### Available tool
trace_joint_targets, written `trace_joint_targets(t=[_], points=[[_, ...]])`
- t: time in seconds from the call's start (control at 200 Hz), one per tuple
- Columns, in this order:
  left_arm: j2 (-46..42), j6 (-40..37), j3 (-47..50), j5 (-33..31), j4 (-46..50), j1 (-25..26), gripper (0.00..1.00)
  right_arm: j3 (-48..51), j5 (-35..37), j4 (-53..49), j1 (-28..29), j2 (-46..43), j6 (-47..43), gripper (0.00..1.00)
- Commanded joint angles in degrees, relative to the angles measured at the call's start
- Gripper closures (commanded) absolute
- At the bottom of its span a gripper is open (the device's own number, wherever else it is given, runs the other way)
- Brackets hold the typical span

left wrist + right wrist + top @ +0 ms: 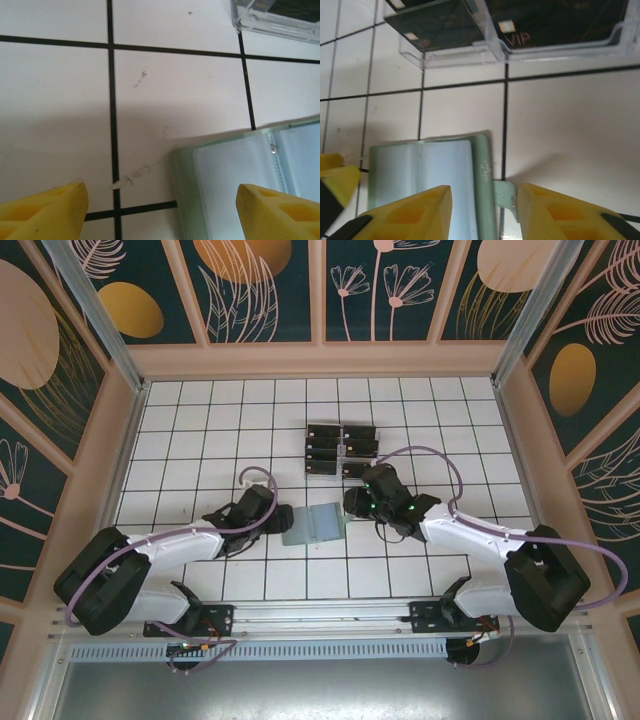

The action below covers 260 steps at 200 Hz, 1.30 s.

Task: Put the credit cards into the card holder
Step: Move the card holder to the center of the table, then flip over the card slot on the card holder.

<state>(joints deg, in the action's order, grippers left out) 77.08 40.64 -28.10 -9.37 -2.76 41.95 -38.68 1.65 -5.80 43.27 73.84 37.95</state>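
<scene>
In the top view, the left jaws (280,518) sit just left of centre, at the left edge of the card holder (315,523), which lies flat on the desk (200,430). The right jaws (352,502) stand at its upper right corner. Above it, the credit cards (325,448) sit in a clear rack (342,448).

The left wrist view shows the left jaws spread wide and released, with the holder's corner between them at lower right. In the right wrist view the right jaws are parted, clamping nothing, the holder's green edge and tab (504,195) in the gap.
</scene>
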Motion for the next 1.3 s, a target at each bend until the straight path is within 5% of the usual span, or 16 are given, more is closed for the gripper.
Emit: trace_joint_targets(t=[0.0, 0.55, 0.976, 1.296], points=[[1.4, 1.4, -1.3, -2.4, 0.6, 1.7, 0.23, -4.2, 0.1, -1.9, 1.3, 0.3, -2.5, 0.6], [8.3, 2.3, -1.2, -7.7, 2.1, 3.6, 0.23, -13.8, -5.8, 0.2, 4.4, 18.3, -8.7, 0.59], [9.6, 1.8, -1.3, -7.4, 0.7, 3.6, 0.23, -13.0, -5.5, 1.3, 4.0, 24.2, -9.2, 0.59], [10.3, 1.8, -0.9, -6.7, -0.7, 3.6, 0.23, -9.5, -13.5, 8.9, 3.8, 26.3, -4.3, 0.58]])
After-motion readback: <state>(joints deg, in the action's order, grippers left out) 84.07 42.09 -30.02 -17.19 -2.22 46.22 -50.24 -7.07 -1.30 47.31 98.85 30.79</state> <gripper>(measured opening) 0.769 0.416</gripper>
